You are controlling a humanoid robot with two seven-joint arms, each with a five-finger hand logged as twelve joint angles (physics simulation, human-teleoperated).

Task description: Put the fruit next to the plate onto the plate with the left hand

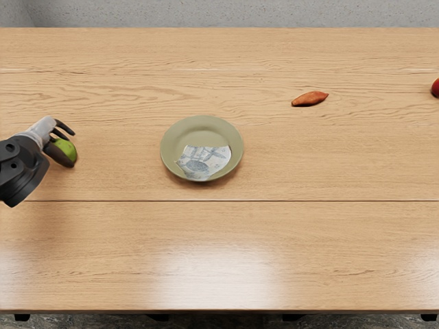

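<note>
A small green fruit (67, 148) lies on the wooden table at the far left, well to the left of the olive-green plate (180, 131). My left hand (60, 142) comes in from the left edge and its dark fingers curl around the fruit, one above it and one across its front. The fruit still rests on the table surface. The plate sits near the table's middle and has a grey-blue patterned patch (203, 161) in its bowl. The right arm is out of view.
An orange elongated vegetable (310, 99) lies to the back right of the plate. A red fruit (435, 87) shows partly at the right edge. The wooden table (219, 247) stretches wide toward the front.
</note>
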